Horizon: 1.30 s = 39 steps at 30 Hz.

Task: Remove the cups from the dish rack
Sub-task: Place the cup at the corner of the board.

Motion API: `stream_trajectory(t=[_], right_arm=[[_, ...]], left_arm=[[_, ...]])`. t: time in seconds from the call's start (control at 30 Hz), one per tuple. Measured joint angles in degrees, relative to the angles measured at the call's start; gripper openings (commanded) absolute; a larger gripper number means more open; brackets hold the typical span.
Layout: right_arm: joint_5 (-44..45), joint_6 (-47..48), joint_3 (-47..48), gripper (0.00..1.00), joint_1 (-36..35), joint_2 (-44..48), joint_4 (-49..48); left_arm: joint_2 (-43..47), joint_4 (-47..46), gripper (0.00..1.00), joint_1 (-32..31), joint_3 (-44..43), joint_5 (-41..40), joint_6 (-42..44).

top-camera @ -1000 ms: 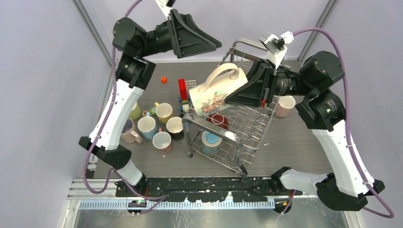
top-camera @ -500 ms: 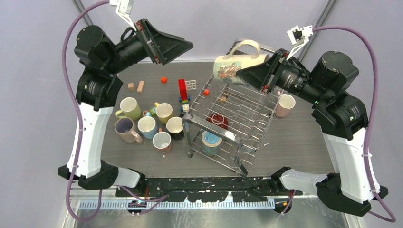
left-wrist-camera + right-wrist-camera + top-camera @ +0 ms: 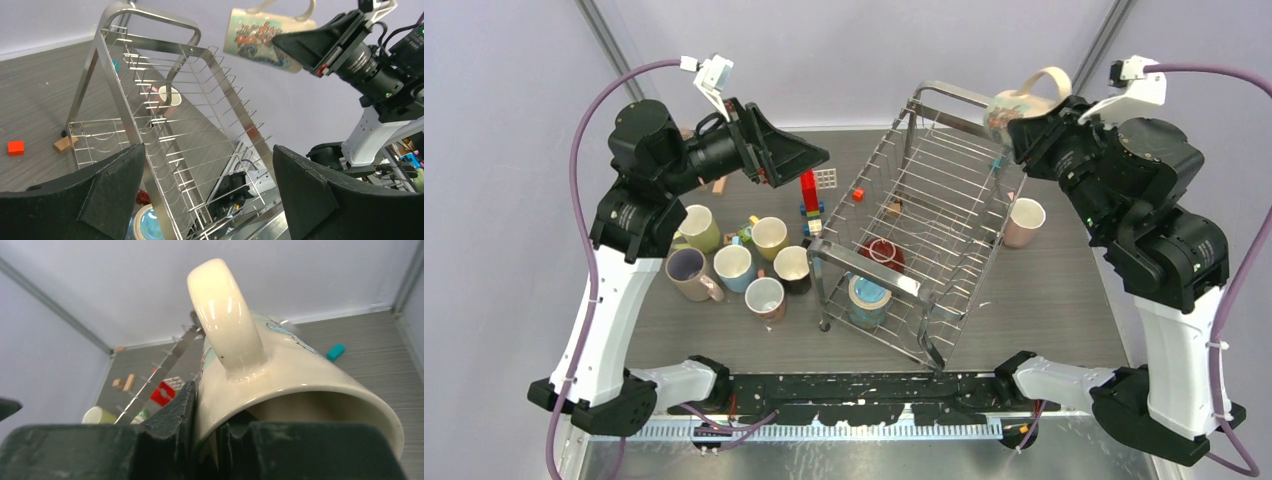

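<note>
Top external view: dark grey wood-grain desk point(image 3: 1064, 290), closed in by pale lilac walls, metal posts at the far corners. At centre, set askew, the wire dish rack point(image 3: 861, 266), loop handle at its far end. Inside it, toward the near end, a dark red mug point(image 3: 884, 252) and a blue-and-tan banded mug point(image 3: 867, 298). Left of the rack, a tight cluster on the desk: yellow-green mug point(image 3: 696, 228), mauve mug point(image 3: 686, 270), light blue mug point(image 3: 733, 266), pale yellow mug point(image 3: 769, 237), black mug point(image 3: 792, 267), pinkish mug point(image 3: 765, 297). Just beside the rack's right wall, a lone pink mug point(image 3: 1025, 222). Between cluster and rack, a red block tower point(image 3: 808, 188).

Right arm high over the rack's far right corner, right tool point(image 3: 1027, 135) pinching the rim of a cream printed mug point(image 3: 1014, 105), mug on its side in the air, handle up. Left arm up over the cluster, left tool point(image 3: 809, 158) spread wide, nothing between its fingers, pointed toward the rack.
</note>
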<state>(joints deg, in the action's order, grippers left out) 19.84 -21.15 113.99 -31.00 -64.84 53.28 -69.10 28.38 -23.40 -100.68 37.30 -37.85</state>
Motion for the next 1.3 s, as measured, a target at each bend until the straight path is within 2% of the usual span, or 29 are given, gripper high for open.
stream_trajectory(t=[0.47,0.8,0.93,1.07,1.3], right_arm=[[23.6,6.7,5.8,0.01,0.0,-1.7,0.0],[36.2,7.2,2.4,0.01,0.6,-3.8,3.9],[34.1,4.4,-0.7,0.01,6.2,-4.6,7.5],[24.8,0.6,-3.8,0.01,20.3,-6.2,10.8],[13.3,-4.5,-14.6,0.01,32.3,-6.5,14.2]], left_arm=[[3.5,0.1,1.00,0.0,5.1,2.9,2.3],[3.5,-0.1,1.00,0.0,7.5,4.5,3.3],[3.8,0.0,1.00,0.0,8.2,3.2,4.4],[4.3,0.9,1.00,0.0,8.4,-1.1,5.7],[4.6,5.1,1.00,0.0,8.4,-9.8,9.1]])
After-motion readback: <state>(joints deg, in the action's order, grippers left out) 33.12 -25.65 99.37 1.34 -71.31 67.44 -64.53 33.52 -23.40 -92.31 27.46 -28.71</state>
